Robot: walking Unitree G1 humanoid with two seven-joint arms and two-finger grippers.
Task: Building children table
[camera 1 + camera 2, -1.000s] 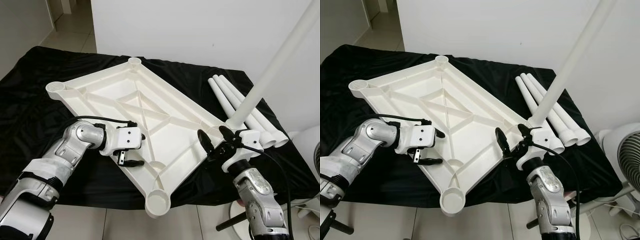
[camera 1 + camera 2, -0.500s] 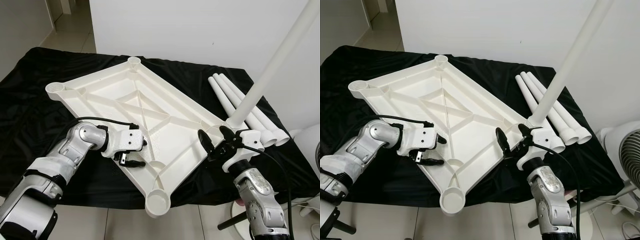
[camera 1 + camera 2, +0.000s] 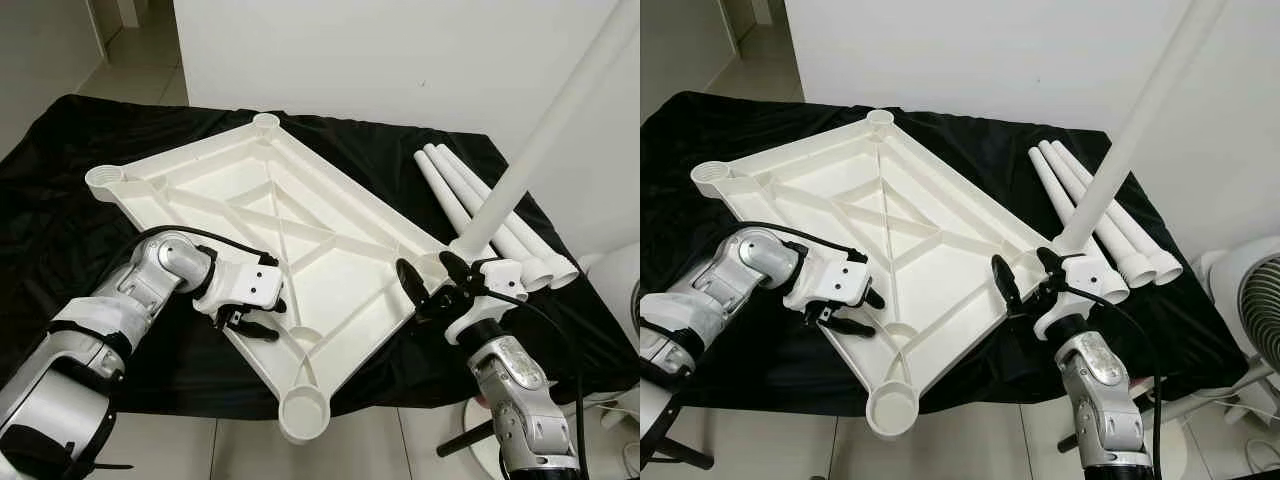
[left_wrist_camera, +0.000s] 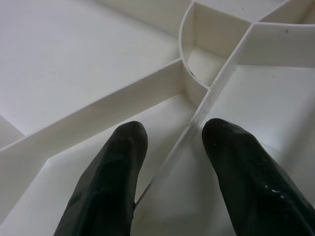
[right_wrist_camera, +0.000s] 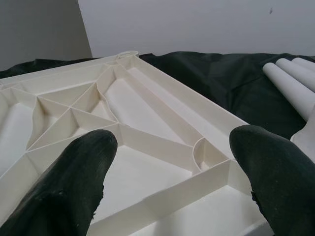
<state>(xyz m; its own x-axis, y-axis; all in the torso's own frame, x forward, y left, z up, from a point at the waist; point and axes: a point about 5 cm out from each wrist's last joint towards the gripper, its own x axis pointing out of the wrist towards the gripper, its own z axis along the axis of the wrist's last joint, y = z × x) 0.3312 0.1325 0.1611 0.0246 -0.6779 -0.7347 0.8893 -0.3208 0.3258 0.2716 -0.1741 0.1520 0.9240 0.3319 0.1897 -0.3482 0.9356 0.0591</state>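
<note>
A white tabletop [image 3: 250, 180] lies upside down on a black cloth, its ribs facing up. My left gripper [image 3: 268, 318] is at the near left edge, open over a thin rib [image 4: 197, 115] that runs between its fingers. One white leg [image 3: 540, 140] stands in the right corner socket and leans up to the right. Just in front of that corner my right gripper [image 3: 430, 275] stands open, fingers [image 5: 74, 182] spread wide and holding nothing. Three more legs [image 3: 480, 205] lie side by side on the cloth at the right.
The black cloth [image 3: 60, 220] covers the whole work surface, with tiled floor [image 3: 200, 445] below its near edge. An empty corner socket [image 3: 303, 410] overhangs that edge. A white fan [image 3: 1250, 310] stands at the right, and a white wall rises behind.
The tabletop has slid and turned to the left with my left gripper on it; its near corner socket sits further left. The right arm and the upright leg stayed put.
</note>
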